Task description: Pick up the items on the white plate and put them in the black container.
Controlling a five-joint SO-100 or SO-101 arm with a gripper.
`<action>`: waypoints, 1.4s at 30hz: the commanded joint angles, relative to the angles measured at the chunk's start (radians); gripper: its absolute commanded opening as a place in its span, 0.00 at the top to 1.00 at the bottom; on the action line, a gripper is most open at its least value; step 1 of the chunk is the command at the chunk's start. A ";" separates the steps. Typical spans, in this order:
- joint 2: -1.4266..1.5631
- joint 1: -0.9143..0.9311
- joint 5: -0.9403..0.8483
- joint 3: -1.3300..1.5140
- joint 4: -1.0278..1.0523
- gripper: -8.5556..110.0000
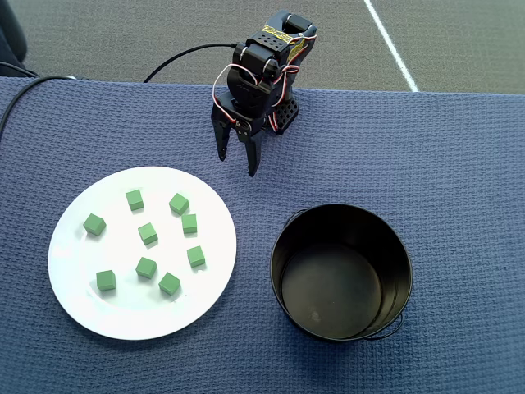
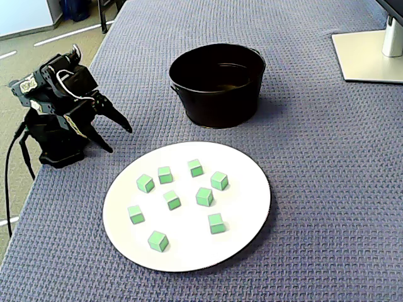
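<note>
Several small green cubes (image 1: 148, 233) (image 2: 204, 196) lie spread over the white plate (image 1: 123, 316) (image 2: 189, 248), none touching the rim. In the overhead view the black container (image 1: 332, 289) (image 2: 217, 97) stands empty to the right of the plate. My gripper (image 1: 235, 166) (image 2: 119, 140) hangs folded at the arm's base, just beyond the plate's far edge. It is open with nothing between its fingers and is apart from the cubes and the container.
A blue-grey woven cloth (image 1: 459, 164) covers the table. In the fixed view a grey monitor foot (image 2: 368, 53) sits at the far right. A black cable (image 1: 176, 59) (image 2: 7, 189) runs from the arm's base off the table edge.
</note>
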 commanded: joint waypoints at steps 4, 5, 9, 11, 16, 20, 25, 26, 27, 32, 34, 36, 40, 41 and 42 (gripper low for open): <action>-0.032 0.069 0.057 0.084 -0.114 0.73; -0.032 0.067 0.101 0.084 -0.146 0.73; -0.032 0.078 0.135 0.075 -0.137 0.74; -0.028 0.103 0.133 0.061 -0.132 0.74; -0.009 0.147 0.219 -0.046 -0.173 0.73; -0.152 0.114 0.374 -0.370 -0.074 0.74; -0.723 0.052 0.658 -1.055 0.262 0.75; -0.836 0.054 0.736 -1.169 0.313 0.76; -0.940 0.074 0.819 -1.261 0.341 0.78; -1.419 0.272 1.321 -1.589 0.433 0.75; -1.578 0.322 1.459 -1.671 0.434 0.73; -1.698 0.342 1.529 -1.713 0.411 0.72; -1.805 0.336 1.508 -1.621 0.318 0.72; -1.822 0.328 1.503 -1.598 0.293 0.72; -1.838 0.319 1.502 -1.578 0.272 0.72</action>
